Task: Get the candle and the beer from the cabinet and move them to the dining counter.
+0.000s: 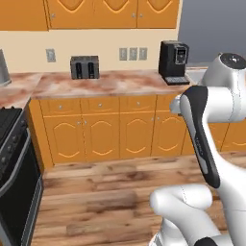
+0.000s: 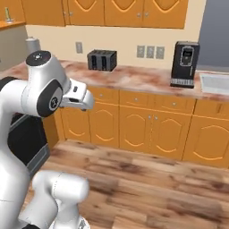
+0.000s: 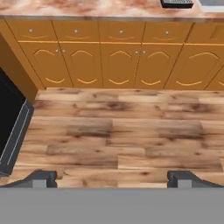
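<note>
Gripper (image 3: pixel 112 178) sits nearest the hand cam, jaws spread wide w/ nothing between them, hanging over bare wood floor (image 3: pixel 118 135). Fingertips (image 3: pixel 41 178) are well apart at the bottom of that view. Beyond the floor runs a row of low orange cupboards (image 1: pixel 110 129) under a marbled counter (image 1: pixel 110 82). On the counter: dark toaster (image 1: pixel 84 67) toward the back edge near the left corner, black coffee machine (image 1: pixel 173 62) toward the right end, just beside a steel sink (image 2: pixel 215 82) at the counter's right edge. Black oven (image 1: pixel 14 178) stands at far left. Upper orange wall cupboards (image 2: pixel 125 11) line the top w/ doors closed. Can't tell where candle or beer are from these frames.
</note>
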